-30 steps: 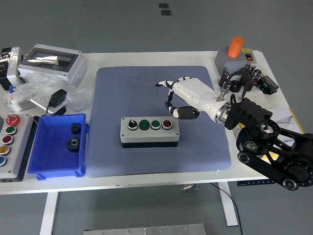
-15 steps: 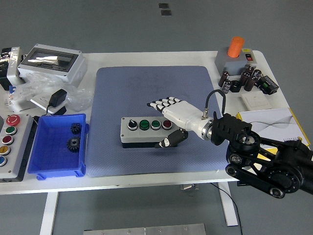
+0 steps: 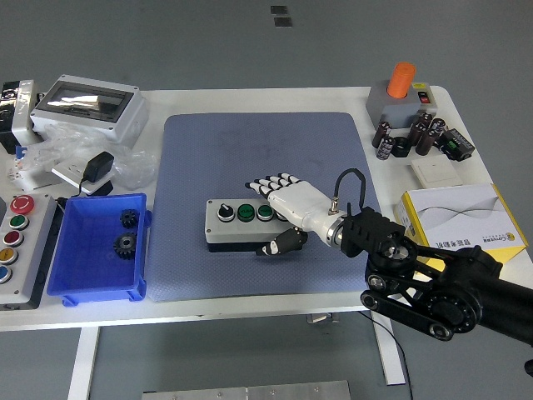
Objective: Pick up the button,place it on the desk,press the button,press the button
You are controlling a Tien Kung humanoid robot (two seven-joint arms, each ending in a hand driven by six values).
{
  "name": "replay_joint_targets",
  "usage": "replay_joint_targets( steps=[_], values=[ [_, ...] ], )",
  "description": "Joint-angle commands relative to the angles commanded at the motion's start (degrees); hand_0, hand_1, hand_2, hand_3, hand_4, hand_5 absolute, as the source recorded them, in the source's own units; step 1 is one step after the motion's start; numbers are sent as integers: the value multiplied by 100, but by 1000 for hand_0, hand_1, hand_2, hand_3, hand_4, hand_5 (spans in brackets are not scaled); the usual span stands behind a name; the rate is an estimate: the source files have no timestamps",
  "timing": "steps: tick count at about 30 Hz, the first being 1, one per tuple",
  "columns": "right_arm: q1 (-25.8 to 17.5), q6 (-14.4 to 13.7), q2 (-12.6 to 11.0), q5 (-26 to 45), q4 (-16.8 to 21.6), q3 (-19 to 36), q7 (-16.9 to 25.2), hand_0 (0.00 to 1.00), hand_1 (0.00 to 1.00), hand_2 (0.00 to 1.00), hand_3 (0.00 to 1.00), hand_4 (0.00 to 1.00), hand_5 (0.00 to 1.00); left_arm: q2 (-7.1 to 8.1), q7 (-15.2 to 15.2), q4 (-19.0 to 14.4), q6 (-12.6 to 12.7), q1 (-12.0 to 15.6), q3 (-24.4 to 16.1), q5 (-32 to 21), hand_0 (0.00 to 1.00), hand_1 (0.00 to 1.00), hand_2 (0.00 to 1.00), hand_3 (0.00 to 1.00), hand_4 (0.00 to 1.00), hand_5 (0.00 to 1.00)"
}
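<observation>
The grey button box lies on the blue mat with a black knob, two green buttons and its right end covered. My right hand reaches in from the lower right and straddles that right end. Its white fingers are stretched over the box's far edge, and the thumb hangs by the near wall. The fingers are spread and I see no firm grip; the box rests flat. The red button is hidden under the palm. My left arm is out of view.
A blue bin with two gears stands left of the mat. A control panel sits at the far left, an enclosure at the back left. Back right are an orange-topped box and capacitors; a yellow-edged booklet lies right.
My right hand swung from the mat's back right down and left onto the button box's right end, covering the red button. The box has not moved.
</observation>
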Motion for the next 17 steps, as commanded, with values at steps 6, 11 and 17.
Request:
replay_joint_targets(
  steps=[6,11,17],
  values=[
    [-29,-651,31,117,-107,33,-107,411,566,599,952,909,210,1,-13,0,-9,-19,7,-12,730,735,609,604,614,256],
    [-39,-761,56,170,-212,38,-222,212,359,363,523,609,40,8,-19,0,-12,-18,25,-34,730,735,609,604,613,254],
    [-70,-628,77,198,-262,-98,-231,212,359,363,523,609,40,1,-35,0,-29,-19,62,-68,730,735,609,604,613,254]
  ],
)
